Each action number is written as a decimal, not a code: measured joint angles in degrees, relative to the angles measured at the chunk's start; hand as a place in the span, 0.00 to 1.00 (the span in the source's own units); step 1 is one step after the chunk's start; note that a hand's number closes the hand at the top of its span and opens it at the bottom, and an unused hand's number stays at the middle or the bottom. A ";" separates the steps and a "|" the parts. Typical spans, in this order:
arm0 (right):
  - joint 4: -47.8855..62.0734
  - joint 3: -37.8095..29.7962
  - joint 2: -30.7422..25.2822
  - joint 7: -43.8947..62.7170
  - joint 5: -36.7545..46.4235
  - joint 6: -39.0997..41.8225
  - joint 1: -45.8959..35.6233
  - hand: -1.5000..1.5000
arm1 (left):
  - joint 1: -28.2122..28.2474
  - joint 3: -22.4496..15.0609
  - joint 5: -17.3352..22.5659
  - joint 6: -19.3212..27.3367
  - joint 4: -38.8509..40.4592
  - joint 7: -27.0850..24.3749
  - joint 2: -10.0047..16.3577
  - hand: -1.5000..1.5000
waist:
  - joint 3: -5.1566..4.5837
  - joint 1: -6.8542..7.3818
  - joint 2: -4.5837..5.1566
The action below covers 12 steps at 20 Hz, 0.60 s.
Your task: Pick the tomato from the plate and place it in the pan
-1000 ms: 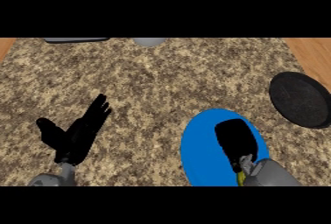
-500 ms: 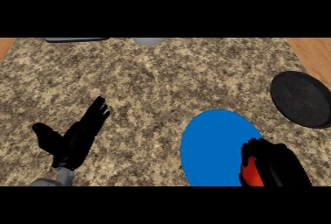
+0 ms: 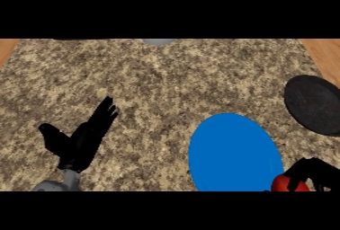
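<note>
The right hand [image 3: 317,173] shows at the counter's [image 3: 166,76] near right corner, only partly in view at the lower edge. Its dark fingers are curled over the tomato [image 3: 287,184], which shows as a red patch under and beside them. The tomato sits off the plate's near right rim, just beside it, in the hand's grasp; whether it touches the counter cannot be told.

The plate [image 3: 229,152] is blue and round and lies on the counter's near right part, its bare face showing. The pan [image 3: 313,110] is a dark round shape at the counter's right edge, farther back than the plate and apart from it, with speckled counter between them.

The left hand [image 3: 79,143] rests near the counter's near left corner, its fingers [image 3: 103,114] straight and close together, pointing towards the far edge, the thumb [image 3: 50,133] spread out to the left. It holds nothing.

A small grey object [image 3: 158,41] lies at the middle of the far edge, cut off by the view
</note>
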 measured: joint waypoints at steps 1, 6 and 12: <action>0.54 -1.77 0.03 -1.85 -2.99 -0.74 0.88 1.00 | -0.19 -0.06 -0.12 -0.20 0.58 -0.30 -0.33 0.50 | 0.00 0.23 0.07; 9.10 -11.56 -0.07 -11.24 -15.42 -1.42 0.21 1.00 | -1.65 0.00 -0.99 -0.79 1.67 0.01 -1.12 0.50 | -0.04 1.36 0.27; 27.30 -18.96 -0.83 -20.88 -16.80 -2.05 -9.01 1.00 | -3.15 0.61 -1.37 -1.76 2.18 1.25 -1.54 0.50 | -0.06 2.32 0.44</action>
